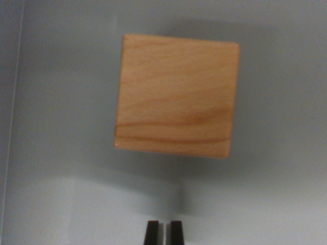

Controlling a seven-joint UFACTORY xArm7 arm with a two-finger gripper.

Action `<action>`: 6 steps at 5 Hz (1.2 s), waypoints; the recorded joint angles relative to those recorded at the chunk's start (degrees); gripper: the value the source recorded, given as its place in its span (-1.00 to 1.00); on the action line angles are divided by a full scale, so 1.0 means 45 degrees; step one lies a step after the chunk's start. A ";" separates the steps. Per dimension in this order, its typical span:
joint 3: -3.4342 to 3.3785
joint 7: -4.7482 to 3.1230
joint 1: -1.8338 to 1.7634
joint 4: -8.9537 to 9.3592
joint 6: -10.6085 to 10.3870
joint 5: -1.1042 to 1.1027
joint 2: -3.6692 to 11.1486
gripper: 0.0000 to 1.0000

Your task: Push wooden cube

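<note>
Beneath us we see a smooth, matte grey surface point(276, 194), evenly lit, with a thin pale seam running down the wrist view's left edge. On it sits the wooden cube point(177, 96), filling the upper centre, slightly rotated, its light honey grain banded with darker streaks and its corners softly rounded. Our gripper point(164, 233) shows at the bottom edge, two dark fingertips nearly together, holding nothing, apart from the cube.

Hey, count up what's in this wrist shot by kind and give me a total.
Wooden cube: 1
Gripper, dark fingertips nearly together at the bottom edge: 1
Grey surface beneath them: 1
Total: 3
</note>
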State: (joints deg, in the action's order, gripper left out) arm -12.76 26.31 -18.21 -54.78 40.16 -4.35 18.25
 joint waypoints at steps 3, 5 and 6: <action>-0.0001 0.0002 -0.0001 0.0003 -0.0003 0.0000 0.0001 -1.00; -0.0001 0.0002 -0.0001 0.0003 -0.0003 0.0000 0.0001 1.00; -0.0001 0.0002 -0.0001 0.0003 -0.0003 0.0000 0.0001 1.00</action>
State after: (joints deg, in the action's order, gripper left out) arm -12.77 26.32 -18.21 -54.77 40.15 -4.35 18.25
